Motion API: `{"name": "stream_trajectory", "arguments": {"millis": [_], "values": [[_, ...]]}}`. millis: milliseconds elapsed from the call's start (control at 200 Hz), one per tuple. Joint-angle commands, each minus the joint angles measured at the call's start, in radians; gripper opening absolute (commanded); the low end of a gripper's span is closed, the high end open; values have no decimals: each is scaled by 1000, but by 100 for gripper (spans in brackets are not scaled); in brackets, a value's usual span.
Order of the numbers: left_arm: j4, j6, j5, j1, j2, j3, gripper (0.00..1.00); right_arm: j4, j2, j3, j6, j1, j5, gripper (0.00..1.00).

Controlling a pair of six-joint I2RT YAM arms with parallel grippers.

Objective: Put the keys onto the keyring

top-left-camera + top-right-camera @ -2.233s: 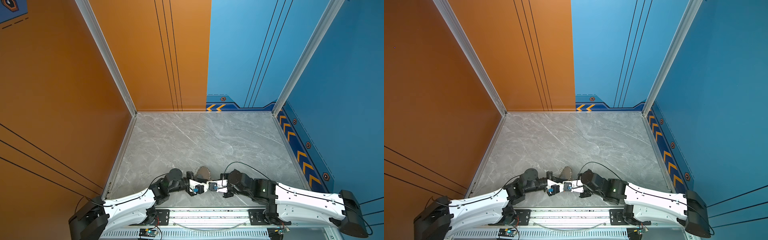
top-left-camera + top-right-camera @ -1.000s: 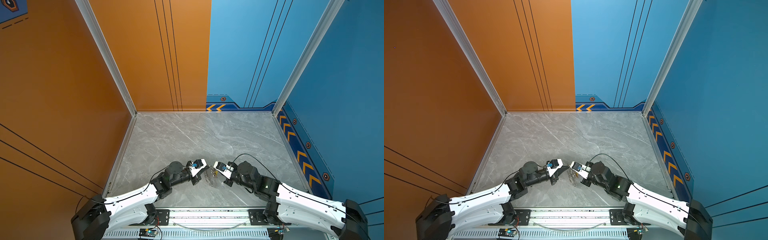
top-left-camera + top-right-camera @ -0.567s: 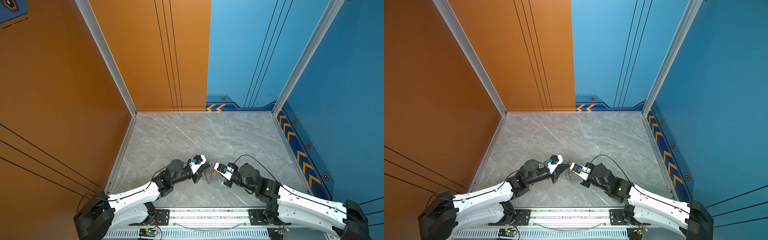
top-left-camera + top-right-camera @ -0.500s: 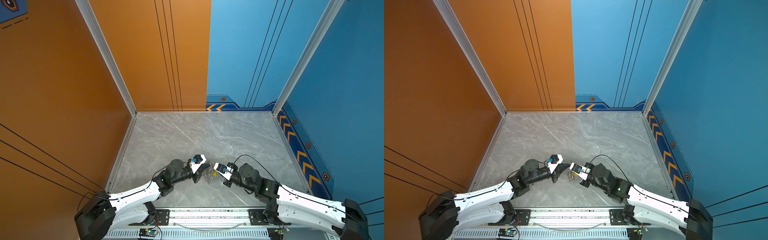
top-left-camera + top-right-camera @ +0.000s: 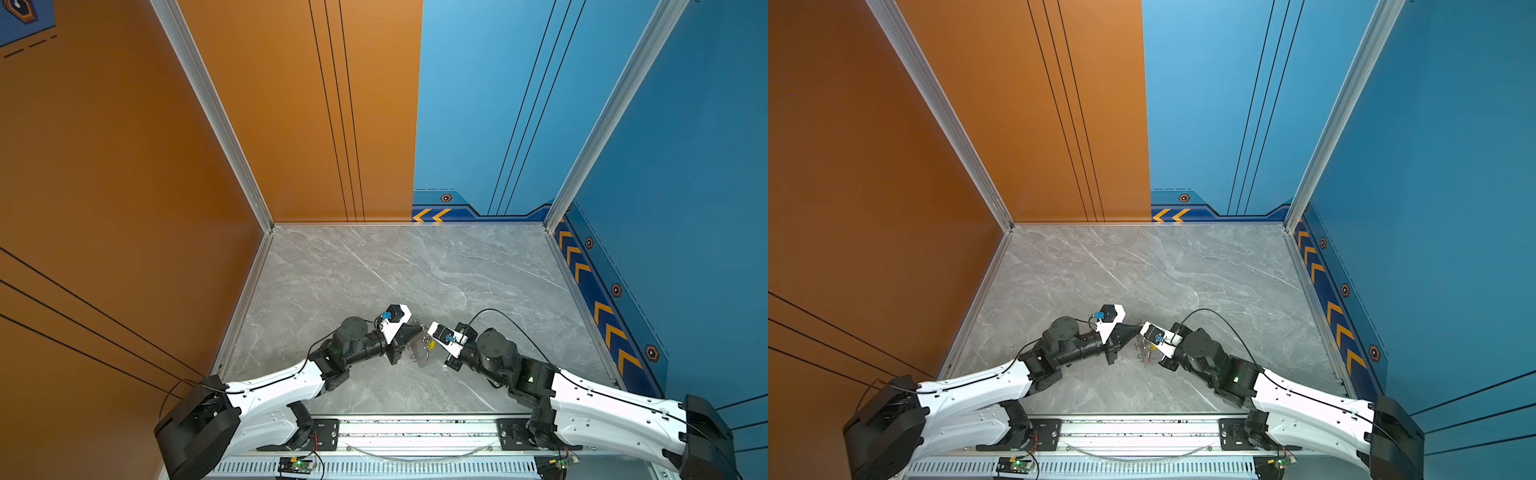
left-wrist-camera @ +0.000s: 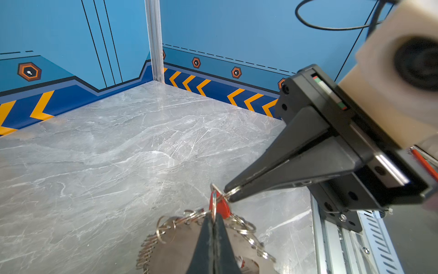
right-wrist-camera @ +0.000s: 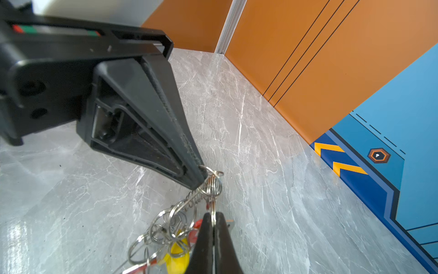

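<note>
Left pincer [image 7: 200,182] and right pincer [image 6: 228,192] meet tip to tip over the bench [image 5: 374,266], lower centre in both top views. Both are fully closed, each nipping a silver loop of the keyring [image 7: 211,184]; can't tell which loop. The keys [image 7: 177,251], with yellow and red heads, hang bunched just under the tips, long axes pointing roughly down. Both arms are equally near. Likely next step: work a key onto the loop stretched between the tips.

Grey white-veined marble tabletop [image 5: 365,274]; keys' [image 7: 176,251] contact with it unclear.
</note>
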Motion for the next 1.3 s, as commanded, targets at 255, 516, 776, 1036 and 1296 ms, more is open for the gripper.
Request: {"name": "stream_trajectory", "arguments": {"millis": [255, 516, 776, 1036, 1296], "values": [[54, -60, 47, 18, 9, 33, 0, 61, 10, -17, -25, 29, 67, 0], [68, -49, 85, 18, -3, 24, 0, 61, 33, -12, -34, 45, 78, 0], [196, 43, 269, 63, -40, -62, 0, -32, -102, -22, -48, 67, 115, 0], [277, 150, 407, 89, -31, -114, 0, -119, -249, -55, 10, 95, 127, 0], [341, 151, 458, 102, 22, -112, 0, -139, -262, -67, 20, 114, 132, 0]]}}
